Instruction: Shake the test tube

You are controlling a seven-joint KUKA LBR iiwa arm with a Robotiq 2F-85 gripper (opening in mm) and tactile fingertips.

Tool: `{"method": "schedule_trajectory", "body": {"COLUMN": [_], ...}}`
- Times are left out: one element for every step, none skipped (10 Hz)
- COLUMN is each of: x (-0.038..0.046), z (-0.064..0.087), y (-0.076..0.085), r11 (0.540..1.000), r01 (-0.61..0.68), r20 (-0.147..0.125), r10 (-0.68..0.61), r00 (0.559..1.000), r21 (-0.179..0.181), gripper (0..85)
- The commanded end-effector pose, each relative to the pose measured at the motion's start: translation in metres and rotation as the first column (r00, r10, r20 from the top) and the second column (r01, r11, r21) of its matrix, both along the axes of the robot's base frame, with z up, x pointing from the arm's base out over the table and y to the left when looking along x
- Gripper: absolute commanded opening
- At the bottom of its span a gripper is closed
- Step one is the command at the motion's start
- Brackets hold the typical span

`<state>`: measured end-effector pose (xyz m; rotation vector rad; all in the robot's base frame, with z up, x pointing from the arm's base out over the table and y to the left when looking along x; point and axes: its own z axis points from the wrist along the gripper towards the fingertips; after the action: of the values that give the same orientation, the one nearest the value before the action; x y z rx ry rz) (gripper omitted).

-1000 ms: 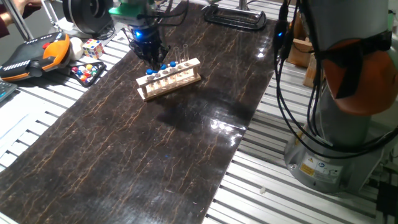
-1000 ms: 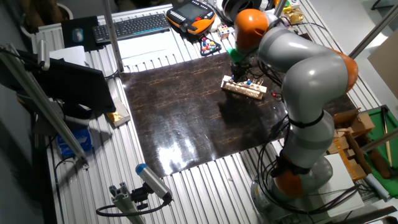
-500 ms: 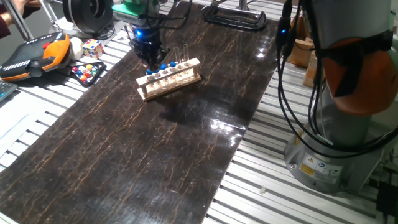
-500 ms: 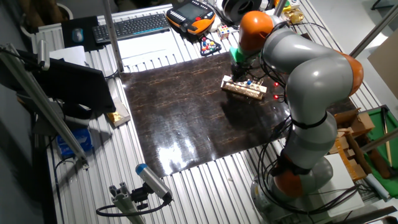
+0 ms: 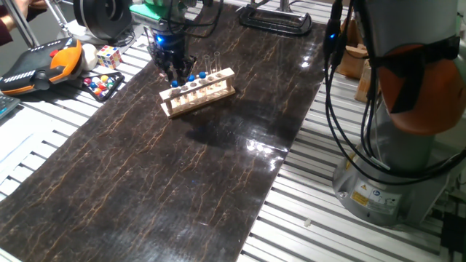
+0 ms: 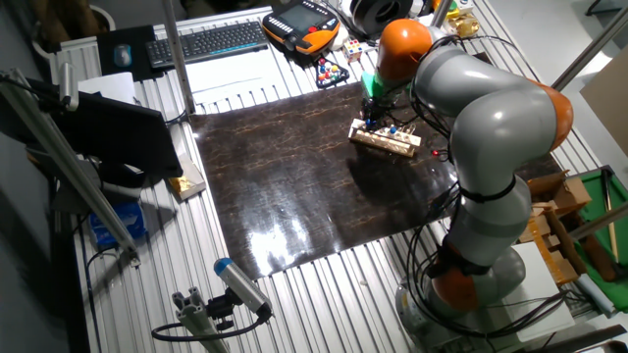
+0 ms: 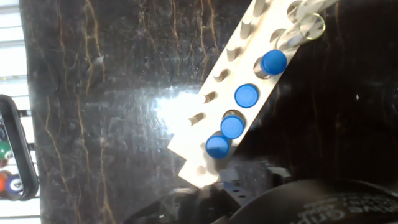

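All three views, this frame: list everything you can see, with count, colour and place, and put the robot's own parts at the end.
Test tube: four, clear with blue caps, standing in the rack.
Taller tubes: two, clear, no caps, at the rack's other end.
Rack: one, pale wood, on the far part of the mat.
Mat: one, dark with a marble pattern, covering the table.
Teach pendant: one, orange and black, on the slats beside the mat.
Puzzle cube: one, multicoloured, next to the pendant.
Coloured balls: a small group, by the mat's edge.
Keyboard: one, black, at the far end in the other fixed view.
Gripper: one, black, above the capped end of the rack; slightly open; whether still opening cannot be told.
Arm: one, grey with orange joints.
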<state>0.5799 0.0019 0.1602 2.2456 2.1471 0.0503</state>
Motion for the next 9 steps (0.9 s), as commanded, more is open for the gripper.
{"method": "schedule_trajectory", "body": {"x": [0.0036, 0.0067, 0.0077, 0.0085, 0.0095, 0.0104, 0.0112, 0.0117, 0.0124], "z": [-0.0022, -0.0062, -0.0074, -0.0064, -0.0061, -0.0073, -0.0085, -0.0090, -0.0090], "y": [0.0001, -0.0006, -0.0021, -0.0038, -0.0044, -0.0044, -0.0041, -0.0041, -0.0056], "r11": [1.000, 1.000, 1.000, 0.999, 0.997, 0.994, 0.988, 0.984, 0.978], "r01": [0.008, 0.019, 0.030, 0.050, 0.076, 0.111, 0.152, 0.177, 0.207], "r20": [-0.013, -0.014, -0.005, -0.001, 0.005, 0.007, 0.008, 0.002, -0.003], "r10": [-0.008, -0.019, -0.030, -0.050, -0.076, -0.111, -0.152, -0.177, -0.207], "r00": [1.000, 1.000, 1.000, 0.999, 0.997, 0.994, 0.988, 0.984, 0.978], "r21": [-0.003, -0.003, 0.001, 0.002, 0.005, 0.005, 0.009, 0.011, 0.018], "gripper": [35.3, 34.7, 34.7, 34.7, 35.7, 37.3, 39.7, 41.7, 43.3]}}
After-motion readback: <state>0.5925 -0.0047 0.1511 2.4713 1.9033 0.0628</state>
